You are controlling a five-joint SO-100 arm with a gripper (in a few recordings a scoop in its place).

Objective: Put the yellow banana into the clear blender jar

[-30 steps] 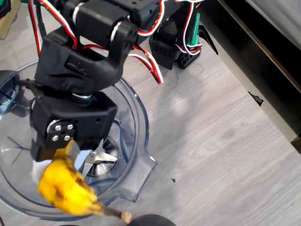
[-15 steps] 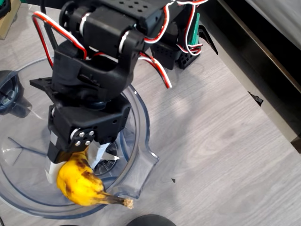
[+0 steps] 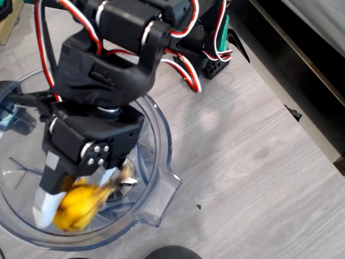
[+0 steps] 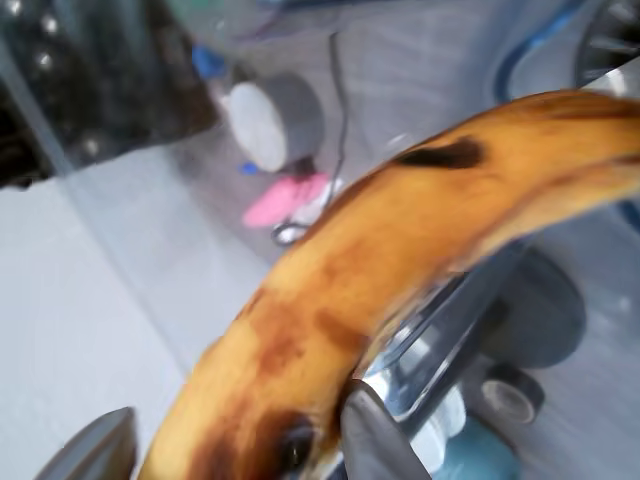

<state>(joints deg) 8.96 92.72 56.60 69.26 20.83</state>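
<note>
Overhead view: tool [image 3: 75, 200] opens with the yellow banana [image 3: 81, 205] between its fingers, inside the clear blender jar [image 3: 156, 135].

We saw even, soft daylight overhead, with faint shadows on the wooden table [image 3: 242, 145]. The yellow banana [image 3: 78, 205] was motion-blurred there; in the wrist view it [image 4: 380, 270] and the background were soft and smeared.

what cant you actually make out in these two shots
- Overhead view: the banana is motion-blurred, so whether the gripper is clamped on it is unclear.
- Overhead view: the blender jar has most of its blade hidden under the arm, and its rim is cut off by the left edge.
- Wrist view: the banana blocks the jar floor; the things behind are blurred.
</note>
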